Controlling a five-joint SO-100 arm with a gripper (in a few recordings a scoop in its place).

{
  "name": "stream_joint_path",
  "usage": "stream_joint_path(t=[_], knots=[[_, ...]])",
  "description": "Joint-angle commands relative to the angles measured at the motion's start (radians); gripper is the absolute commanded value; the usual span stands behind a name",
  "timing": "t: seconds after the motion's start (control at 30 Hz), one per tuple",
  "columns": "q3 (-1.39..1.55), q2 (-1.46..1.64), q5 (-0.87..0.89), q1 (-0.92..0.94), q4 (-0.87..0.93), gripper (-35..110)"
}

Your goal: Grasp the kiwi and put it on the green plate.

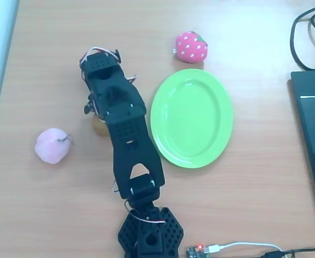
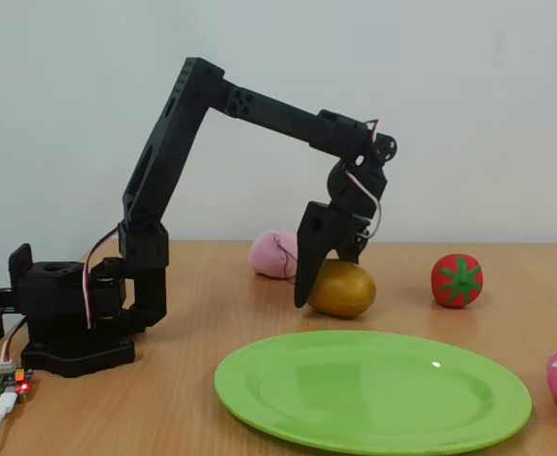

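Two views to go on, and the side one tells us the most. The black arm (image 2: 212, 123) is bent over with its pincer (image 2: 318, 280) pointing down at the kiwi (image 2: 341, 289), which sits on the wooden worktop (image 2: 183, 380) behind the green plate (image 2: 374, 389). We can see one broad black finger (image 2: 309, 252) along the kiwi's left side in that fixed view. The other finger is hidden behind the fruit and the wrist, so we can't tell how wide the pincer is spread or whether it's actually clamping the kiwi. The kiwi looks like it's resting on the worktop, not lifted.

From overhead, the arm covers almost all of it. We only get a sliver of the kiwi peeking out at the arm's left edge, just left of the plate and apart from it.

Other stuff around: a pale pink peach (image 1: 52, 145) sits well left of the arm in the overhead view, and a pink strawberry (image 1: 191, 47) sits just above the plate's top rim. The fixed view also shows a red tomato (image 2: 457, 280) to the right of the kiwi, near but not touching. A dark laptop (image 1: 312, 140) lies at the right edge.
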Motion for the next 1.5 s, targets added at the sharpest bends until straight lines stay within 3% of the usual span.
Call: stream_joint_path(t=[0.0, 0.2, 0.33, 0.63, 1.47], knots=[[-0.017, 0.011, -0.025, -0.005, 0.018, 58], [-0.017, 0.003, -0.020, 0.006, 0.020, 55], [-0.017, 0.005, -0.018, 0.006, 0.020, 40], [-0.028, 0.005, -0.012, 0.012, 0.020, 32], [-0.133, 0.141, -0.008, 0.132, 0.021, 32]])
